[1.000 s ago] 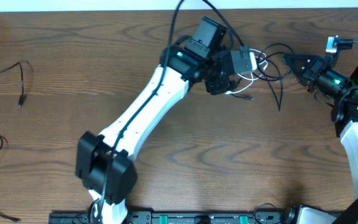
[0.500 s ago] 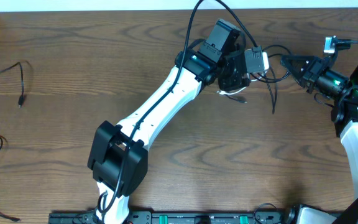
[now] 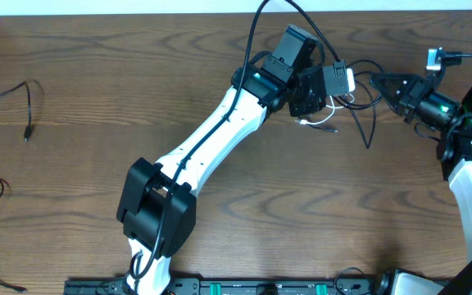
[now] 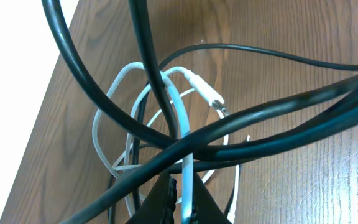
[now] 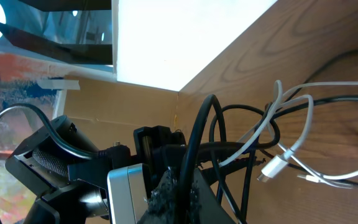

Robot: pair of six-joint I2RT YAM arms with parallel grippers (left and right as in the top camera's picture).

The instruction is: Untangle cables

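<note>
My left claw (image 4: 182, 200) pinches the white cable (image 4: 180, 115) by the table (image 3: 138, 74)'s far edge; my right claw (image 5: 179, 193) clamps a black cable (image 5: 194, 134); bare wood lies nearer.

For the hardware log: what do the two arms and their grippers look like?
The left arm and right arm match: white links, boxy black joint housings, green status lights near the wrists. A thick black wire loops along the left one. The left gripper and right gripper are black with dark, tapered fingers.
</note>
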